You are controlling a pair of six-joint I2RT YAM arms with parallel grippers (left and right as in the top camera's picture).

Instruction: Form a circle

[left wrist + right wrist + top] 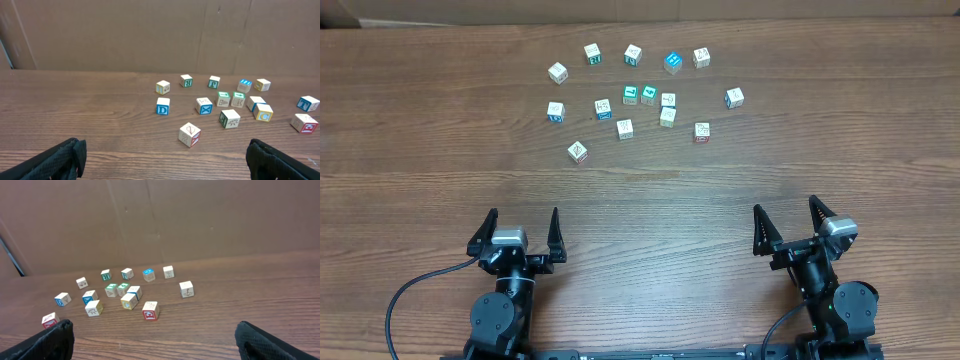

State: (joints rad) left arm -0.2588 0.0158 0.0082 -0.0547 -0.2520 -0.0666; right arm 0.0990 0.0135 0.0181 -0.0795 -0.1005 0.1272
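Small whitish printed cubes (649, 96) are seen strewn loosely across the far half of the table (420, 150). A few are bunched near the middle of the scatter but not closed into a ring, so the circle is judged not yet formed. The left fingers (486, 232) and right fingers (761, 232) are held spread wide and empty near the table's front edge, well apart from every cube, and all the gathering is left to be done.

we see a brown wood-grain table (420, 150) and whitish cubes (625, 128) printed with teal, blue and red marks. the blue-topped cube (672, 62) is bright, the teal-topped cube (631, 95) greener. the left gripper (523, 215) and right gripper (786, 206) are black with silver housings. the cardboard (100, 35) behind is tan.
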